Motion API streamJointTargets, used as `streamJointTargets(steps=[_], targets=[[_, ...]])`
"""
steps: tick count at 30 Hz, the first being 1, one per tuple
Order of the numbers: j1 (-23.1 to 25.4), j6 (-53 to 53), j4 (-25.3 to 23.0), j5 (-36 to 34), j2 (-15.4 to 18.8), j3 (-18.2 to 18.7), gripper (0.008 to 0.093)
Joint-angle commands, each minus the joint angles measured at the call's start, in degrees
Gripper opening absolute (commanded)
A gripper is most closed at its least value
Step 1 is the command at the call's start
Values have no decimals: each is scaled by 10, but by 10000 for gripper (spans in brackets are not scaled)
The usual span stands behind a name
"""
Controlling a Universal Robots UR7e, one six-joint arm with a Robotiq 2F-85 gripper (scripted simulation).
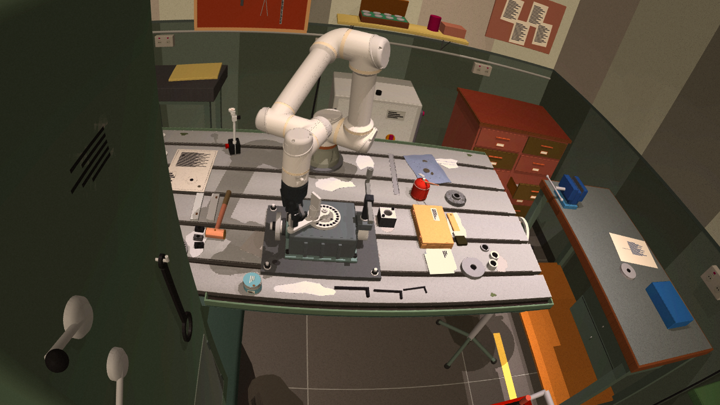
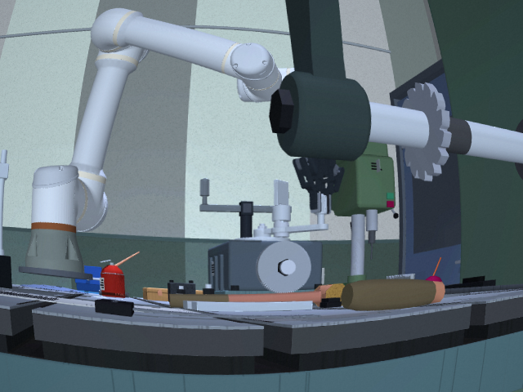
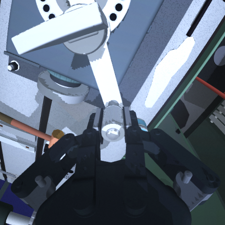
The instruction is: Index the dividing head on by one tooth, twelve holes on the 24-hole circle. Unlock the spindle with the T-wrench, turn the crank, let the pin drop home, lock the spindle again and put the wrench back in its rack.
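Note:
My gripper (image 3: 113, 123) (image 1: 297, 216) (image 2: 320, 206) hangs straight down over the left end of the grey dividing head (image 1: 322, 234) (image 2: 264, 263), which is bolted to a plate at the middle of the slotted table. The pale crank arm (image 3: 104, 74) (image 2: 302, 228) reaches out from the hub over the round hole plate (image 1: 327, 215) to a knurled knob (image 3: 112, 122) at its outer end. The T-wrench (image 1: 368, 194) (image 2: 236, 207) stands upright at the right end of the head, away from my fingers. My gripper is closed around the crank's knurled knob.
A red oil can (image 1: 419, 188) (image 2: 112, 278) stands right of the head, near a tan box (image 1: 431, 225). A copper-headed mallet (image 1: 219, 215) lies to the left, a small round tin (image 1: 251, 282) sits at the table's front edge, and a milling arbor with its cutter (image 2: 424, 131) is off to one side of the head.

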Motion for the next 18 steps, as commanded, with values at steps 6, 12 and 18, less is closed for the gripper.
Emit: streamJointTargets(steps=[6,12,18], targets=[[12,12,1,1,9,-11,80],[24,24,3,1,17,-22,80],[36,36,5,1,25,-31,80]])
